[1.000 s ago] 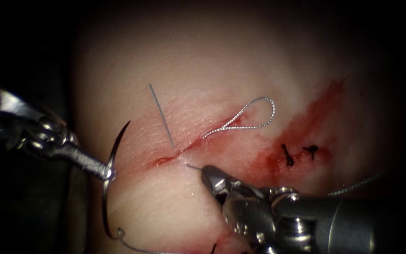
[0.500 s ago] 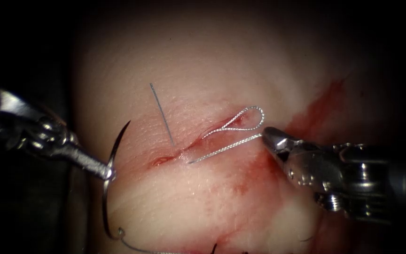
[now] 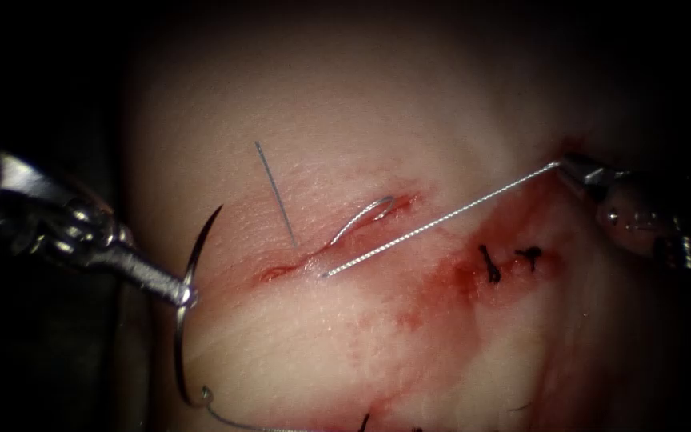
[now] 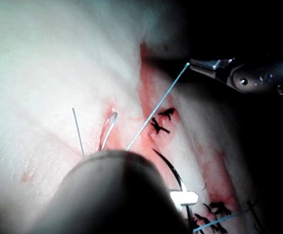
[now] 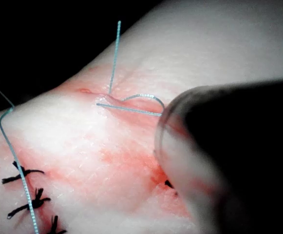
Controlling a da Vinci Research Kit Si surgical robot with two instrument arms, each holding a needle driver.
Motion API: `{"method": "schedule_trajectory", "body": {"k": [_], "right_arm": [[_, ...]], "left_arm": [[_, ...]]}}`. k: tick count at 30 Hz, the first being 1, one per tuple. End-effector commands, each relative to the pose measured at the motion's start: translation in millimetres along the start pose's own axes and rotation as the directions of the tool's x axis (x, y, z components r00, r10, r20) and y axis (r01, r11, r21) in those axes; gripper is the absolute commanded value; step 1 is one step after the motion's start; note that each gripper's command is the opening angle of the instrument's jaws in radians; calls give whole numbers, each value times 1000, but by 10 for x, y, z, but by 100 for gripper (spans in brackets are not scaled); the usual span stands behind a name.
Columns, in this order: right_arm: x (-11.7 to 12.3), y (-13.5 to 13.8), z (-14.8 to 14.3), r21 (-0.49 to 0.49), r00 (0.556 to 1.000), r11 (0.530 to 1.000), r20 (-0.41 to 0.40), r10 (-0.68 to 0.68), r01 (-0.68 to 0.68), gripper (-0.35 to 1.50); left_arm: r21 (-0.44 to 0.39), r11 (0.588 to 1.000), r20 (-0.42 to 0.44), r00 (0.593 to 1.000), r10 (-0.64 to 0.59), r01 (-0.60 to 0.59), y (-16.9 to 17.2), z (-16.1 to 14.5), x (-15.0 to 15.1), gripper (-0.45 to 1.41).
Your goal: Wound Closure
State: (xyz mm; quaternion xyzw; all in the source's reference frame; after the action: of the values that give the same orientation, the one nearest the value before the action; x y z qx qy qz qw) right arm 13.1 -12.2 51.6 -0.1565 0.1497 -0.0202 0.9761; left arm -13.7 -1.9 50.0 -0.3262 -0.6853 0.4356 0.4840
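Silvery thread [image 3: 433, 224] runs taut from the cut [image 3: 321, 254] out to the right gripper [image 3: 563, 166], which is pinching its end well off to the right of the wound. Compared with half a second ago that gripper sits much farther right and the loop [image 3: 365, 214] lying along the cut is a lot smaller, so thread is being pulled through — the straight line of the strand fits that. The left wrist view shows the same strand [image 4: 157, 108] going up to the right tool's tip [image 4: 202, 63].

The left gripper [image 3: 184, 298] is clamped on the needle [image 3: 189, 280] roughly mid-curve, parked off the left side of the cut and clear of the tissue [image 3: 345, 96], with the point up in the air. It looks like it's just keeping the needle out of the way while the other side works; it hasn't budged across the frames. Thread trails off the needle's tail along the lower edge.

Other stuff around: a short stiff tail of thread [image 3: 273, 192] sticks up just left of the cut, and two dark finished stitches [image 3: 509, 262] sit in the red fluid [image 3: 457, 276] under the taut strand. In the right wrist view more dark stitches [image 5: 27, 187] line up beside another run of thread [image 5: 17, 161]. Nothing really blocks the pull, though the strand passes close over those knots — could snag if it dips.
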Motion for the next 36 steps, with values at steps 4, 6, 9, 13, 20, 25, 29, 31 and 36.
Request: {"method": "schedule_trajectory", "body": {"k": [4,6,9,13,20,25,29,31,36], "right_arm": [[-35,16,9,-3,1000,1000,16,18,-18,-35],[-46,20,10,-5,1000,1000,22,16,-16,-35],[-62,24,11,-11,999,999,34,33,-32,-35],[-79,31,10,-18,998,999,45,47,-46,-35],[-98,37,9,-33,995,997,71,75,-72,-35],[-106,39,8,-34,994,997,74,76,-73,-35],[-108,42,7,-35,994,997,74,77,-75,-35],[-111,43,6,-33,994,997,73,77,-75,-35],[-121,47,4,-34,993,996,74,88,-86,-35]], "left_arm": [[0,1000,0,1000,0,0,-5,4,2,-45],[0,1000,0,1000,0,0,-5,4,2,-45],[0,1000,0,1000,0,0,-5,4,2,-45],[0,1000,0,1000,0,0,-5,4,2,-45],[0,1000,1,1000,0,0,-5,4,2,-45],[0,1000,1,1000,0,0,-5,4,2,-45],[0,1000,1,1000,0,0,-5,4,2,-45],[0,1000,1,1000,0,0,-5,4,2,-45],[0,1000,1,1000,0,0,-5,5,2,-45]]}}
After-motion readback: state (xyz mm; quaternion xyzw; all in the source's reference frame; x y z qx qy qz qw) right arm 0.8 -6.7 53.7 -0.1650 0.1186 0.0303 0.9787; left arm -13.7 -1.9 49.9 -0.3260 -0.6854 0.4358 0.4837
